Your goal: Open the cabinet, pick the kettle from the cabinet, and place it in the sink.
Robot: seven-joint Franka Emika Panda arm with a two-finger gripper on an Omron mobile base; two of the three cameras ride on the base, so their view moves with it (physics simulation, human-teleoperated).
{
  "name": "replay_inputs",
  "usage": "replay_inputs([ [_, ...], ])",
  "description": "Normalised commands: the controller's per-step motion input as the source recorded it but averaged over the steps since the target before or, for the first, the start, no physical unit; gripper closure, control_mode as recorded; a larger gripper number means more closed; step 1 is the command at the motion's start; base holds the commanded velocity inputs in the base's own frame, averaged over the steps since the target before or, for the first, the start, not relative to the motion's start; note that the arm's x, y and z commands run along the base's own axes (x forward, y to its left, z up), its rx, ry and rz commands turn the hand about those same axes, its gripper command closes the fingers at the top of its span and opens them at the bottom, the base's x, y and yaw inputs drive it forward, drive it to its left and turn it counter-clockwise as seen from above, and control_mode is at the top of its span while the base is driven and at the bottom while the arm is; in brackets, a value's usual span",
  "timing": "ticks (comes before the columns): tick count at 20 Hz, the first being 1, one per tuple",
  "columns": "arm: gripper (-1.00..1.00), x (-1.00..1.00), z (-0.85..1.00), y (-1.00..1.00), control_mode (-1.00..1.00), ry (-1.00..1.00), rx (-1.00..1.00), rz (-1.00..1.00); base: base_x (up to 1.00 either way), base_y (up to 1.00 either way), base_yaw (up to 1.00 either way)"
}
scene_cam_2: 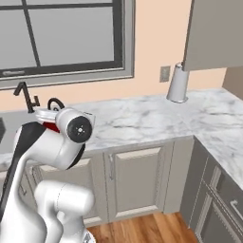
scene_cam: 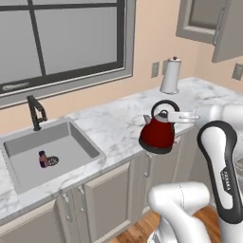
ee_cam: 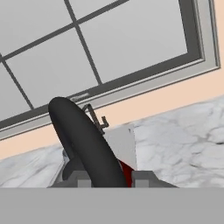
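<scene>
The red kettle (scene_cam: 157,135) with its black loop handle hangs in the air over the front edge of the marble counter, right of the sink (scene_cam: 28,142). My gripper (scene_cam: 164,115) reaches in from the right and is shut on the handle near the lid. In the hand view the black handle (ee_cam: 87,144) runs up between my fingertips (ee_cam: 142,178), with a sliver of red body (ee_cam: 127,171) below. In the right base view my arm hides most of the kettle (scene_cam_2: 52,126). The cabinet (scene_cam: 201,19) is at the upper right with its door (scene_cam: 230,31) swung open.
A dark faucet (scene_cam: 35,113) stands behind the sink, and a small pinkish bottle (scene_cam: 43,159) lies in the basin near the drain. A paper towel roll (scene_cam: 171,76) stands at the back of the counter. The open cabinet door (scene_cam_2: 213,33) hangs over the corner.
</scene>
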Motion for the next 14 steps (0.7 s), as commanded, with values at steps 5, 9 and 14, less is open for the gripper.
replay_inputs([
  [5,1.0,0.0,0.0,0.0,1.0,0.0,0.0,0.0,-0.29,0.27,0.0],
  [9,1.0,0.0,0.0,0.0,1.0,0.0,0.0,0.0,-0.26,0.4,0.07],
  [14,1.0,0.0,0.0,0.0,1.0,0.0,0.0,0.0,-0.06,0.26,0.39],
])
